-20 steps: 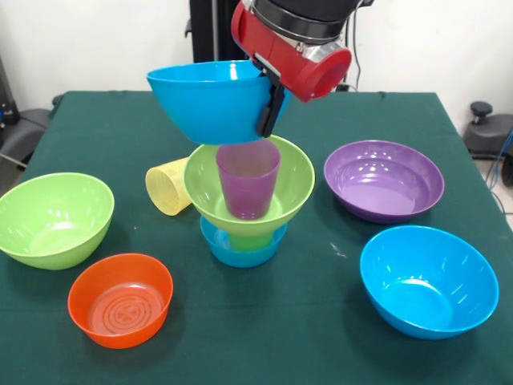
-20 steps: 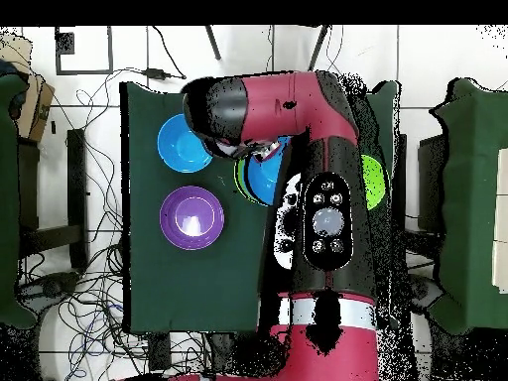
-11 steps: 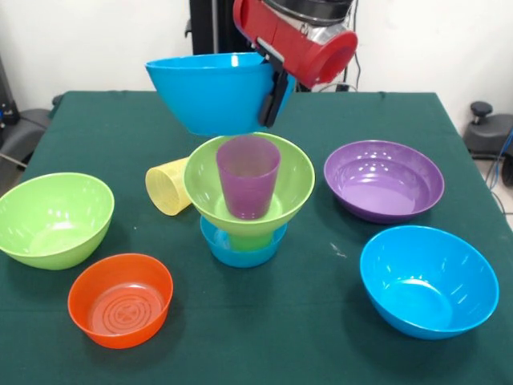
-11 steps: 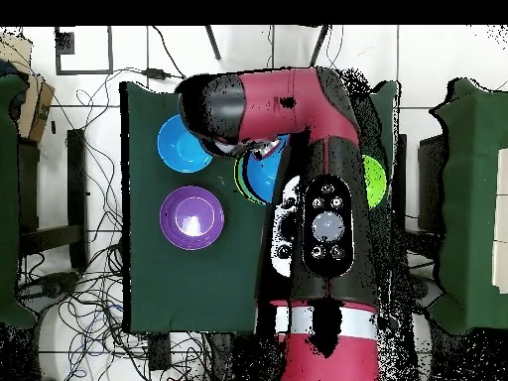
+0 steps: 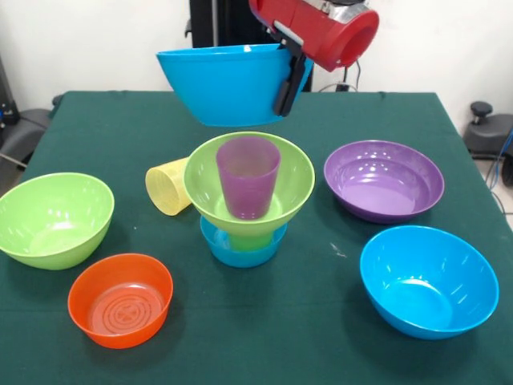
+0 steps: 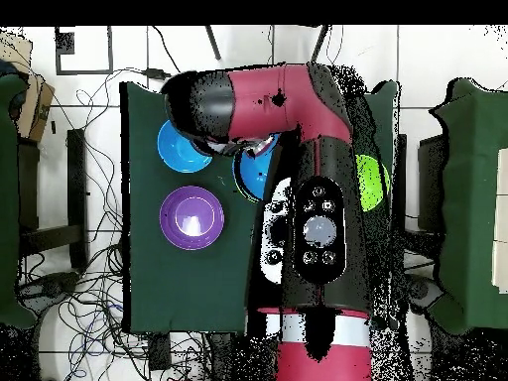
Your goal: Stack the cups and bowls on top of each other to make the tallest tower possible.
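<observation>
Holding a blue bowl (image 5: 224,84) by its rim, the tool (image 5: 288,80) pinches it up in the air over the tower (image 5: 248,200), mid-table. Next: bring bowl down level & centered onto the purple cup (image 5: 248,176), then let go.

held bowl (image 5: 228,84) above tower (image 5: 247,200), cup (image 5: 167,186) lying left of tower

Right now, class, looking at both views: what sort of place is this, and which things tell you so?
Probably a robotics lab. A red and black robot arm works at a table draped in green cloth, cables trail over the tiled floor in the overhead view, and plastic bowls such as the purple bowl are set out like test props.
</observation>
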